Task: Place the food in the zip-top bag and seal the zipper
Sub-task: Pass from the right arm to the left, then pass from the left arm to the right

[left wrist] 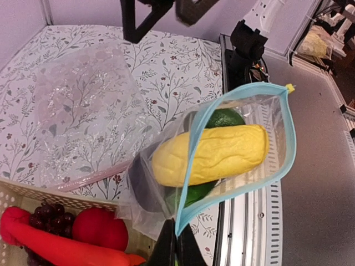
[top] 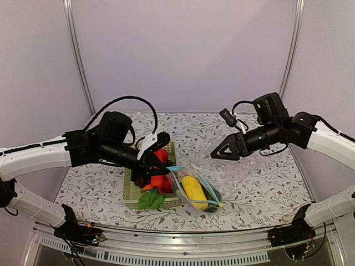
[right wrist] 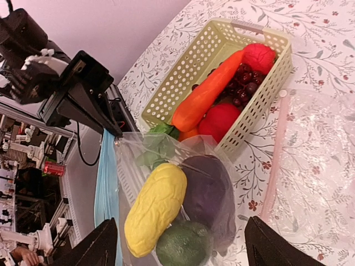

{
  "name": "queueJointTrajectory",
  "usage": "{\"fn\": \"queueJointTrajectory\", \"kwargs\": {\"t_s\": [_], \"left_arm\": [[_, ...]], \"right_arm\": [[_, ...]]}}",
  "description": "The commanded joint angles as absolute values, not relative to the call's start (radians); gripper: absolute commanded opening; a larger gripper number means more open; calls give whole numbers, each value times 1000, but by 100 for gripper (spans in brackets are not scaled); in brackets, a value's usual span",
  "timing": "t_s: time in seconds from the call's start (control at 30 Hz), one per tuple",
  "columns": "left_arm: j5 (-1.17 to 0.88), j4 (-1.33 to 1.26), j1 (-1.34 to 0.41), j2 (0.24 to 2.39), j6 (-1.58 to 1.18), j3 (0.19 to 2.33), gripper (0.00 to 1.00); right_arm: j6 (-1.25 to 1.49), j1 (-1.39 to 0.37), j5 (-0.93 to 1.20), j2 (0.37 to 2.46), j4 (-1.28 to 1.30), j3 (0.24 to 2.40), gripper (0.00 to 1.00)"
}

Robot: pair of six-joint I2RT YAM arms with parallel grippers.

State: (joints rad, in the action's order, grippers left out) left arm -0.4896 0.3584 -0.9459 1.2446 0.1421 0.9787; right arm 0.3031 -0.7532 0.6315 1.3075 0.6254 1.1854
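Floral-cloth table (top: 266, 194): all items sit on its near-centre part.
Clear bubbly sheet (left wrist: 83, 111) lies flat on the cloth to the right of the rest, under the right arm.
Pale green mesh basket (right wrist: 183, 83) stands left of centre.
Zip-top bag (left wrist: 260, 113) is just beside the basket's right side, body resting on the table, one mouth corner lifted over the basket edge.
Mouth is open: the strip forms a wide loop in the left wrist view.
Left gripper (left wrist: 176, 246): fingers pressed together, pinching the zipper (left wrist: 292, 138) at that raised corner.
Right gripper (top: 213, 157): fingers spread wide, nothing between them. It hovers above the table, well apart from the bag.
In the bag: yellow corn cob (right wrist: 157, 208) on top, purple eggplant (right wrist: 208, 191) touching it, dark green vegetable (right wrist: 186, 244) at the bag's bottom end.
In the basket: carrot (right wrist: 205, 94) lying diagonally, red fruit (right wrist: 221, 121) beside it, grapes (right wrist: 241, 83) behind.
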Motion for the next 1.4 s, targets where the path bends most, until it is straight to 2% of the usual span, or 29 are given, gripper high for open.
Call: {"fn": "queueJointTrajectory", "kwargs": {"t_s": [0.0,0.23,0.53,0.73,1.37], "left_arm": [[-515,349,-861,1287,9,1013,0],[-578,308,-792,1324,-109,1031,0],[-570,308,-746,1371,-235,1064,0],[-587,303,-708,1391,-299,1064,0],[-630,288,-631,1334,-486,1086,0]], "right_arm": [[345,-751,422,1139,538,1070,82],[453,-780,380,871,324,807,83],[396,-1134,-56,803,199,659,77],[342,-1297,-246,896,68,587,72],[233,-1454,-485,1217,-114,638,65]]}}
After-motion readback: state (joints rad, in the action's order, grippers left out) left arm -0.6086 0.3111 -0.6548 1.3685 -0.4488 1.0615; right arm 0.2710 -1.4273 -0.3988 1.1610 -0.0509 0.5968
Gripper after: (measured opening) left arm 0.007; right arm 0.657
